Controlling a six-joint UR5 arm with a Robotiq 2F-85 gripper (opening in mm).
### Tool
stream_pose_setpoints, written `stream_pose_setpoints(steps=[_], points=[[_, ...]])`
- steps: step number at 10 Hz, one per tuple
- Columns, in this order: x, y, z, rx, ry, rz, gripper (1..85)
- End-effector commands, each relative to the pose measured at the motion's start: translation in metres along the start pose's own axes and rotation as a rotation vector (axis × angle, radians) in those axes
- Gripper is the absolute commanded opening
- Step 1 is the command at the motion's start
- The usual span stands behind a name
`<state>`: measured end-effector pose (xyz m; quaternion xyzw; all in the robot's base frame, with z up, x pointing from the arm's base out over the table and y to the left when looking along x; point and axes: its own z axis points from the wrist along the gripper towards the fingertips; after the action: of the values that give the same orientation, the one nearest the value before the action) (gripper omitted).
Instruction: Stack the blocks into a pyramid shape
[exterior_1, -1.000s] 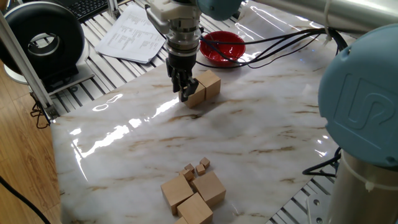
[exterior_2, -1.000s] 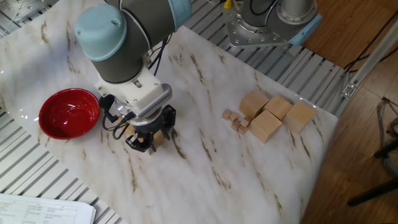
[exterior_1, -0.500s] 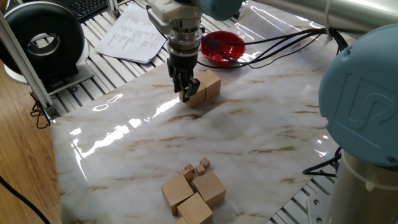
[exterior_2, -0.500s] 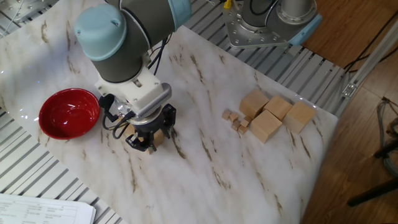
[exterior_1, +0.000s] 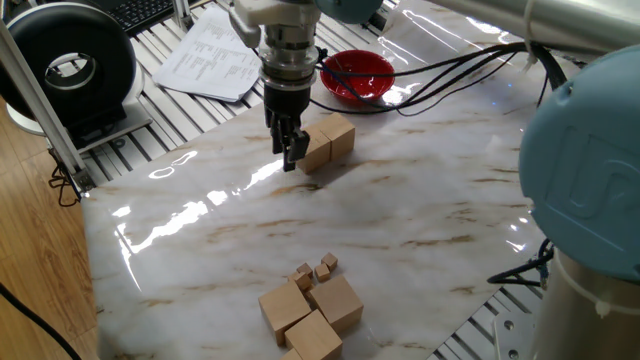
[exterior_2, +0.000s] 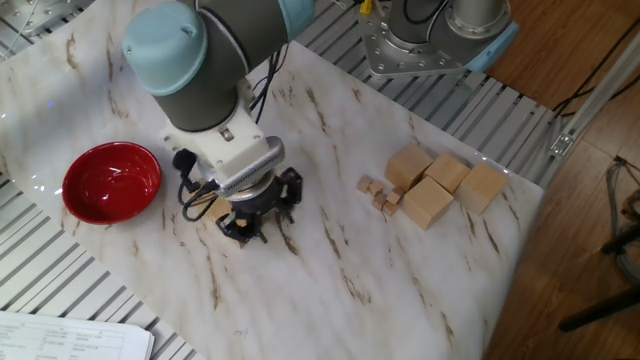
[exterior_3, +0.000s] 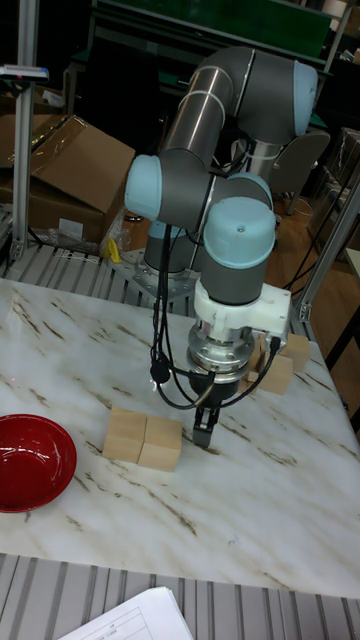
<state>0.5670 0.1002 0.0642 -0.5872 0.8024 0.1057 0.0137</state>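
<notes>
Two large tan blocks (exterior_1: 330, 141) sit side by side on the marble table, just in front of the red bowl (exterior_1: 357, 74). They also show in the tall fixed view as blocks (exterior_3: 144, 440). My gripper (exterior_1: 289, 160) hangs low just beside them, apart from the nearer block, its fingers slightly open with nothing between them. In the other fixed view the gripper (exterior_2: 252, 228) hides most of that pair. Several more large blocks (exterior_1: 312, 315) lie grouped at the table's near edge, seen from the other side as blocks (exterior_2: 445, 185). No pyramid shape stands; every block rests on the table.
A few tiny wooden cubes (exterior_1: 314, 269) lie beside the loose group. Papers (exterior_1: 215, 55) and a black spool (exterior_1: 70, 65) sit off the table's far side. Cables (exterior_1: 450, 65) trail over the bowl's side. The robot base (exterior_2: 435, 35) stands behind the loose blocks.
My gripper has drawn sideways off the nearer block of the pair, which stays on the table. Before that it held still against this block. No block has moved.
</notes>
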Motion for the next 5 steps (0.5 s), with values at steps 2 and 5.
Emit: stream_pose_setpoints(steps=[2,5], points=[[-0.008,0.027,-0.015,-0.010,-0.022,0.113,49.3],[0.014,0.045,-0.023,0.009,0.025,0.144,49.3]])
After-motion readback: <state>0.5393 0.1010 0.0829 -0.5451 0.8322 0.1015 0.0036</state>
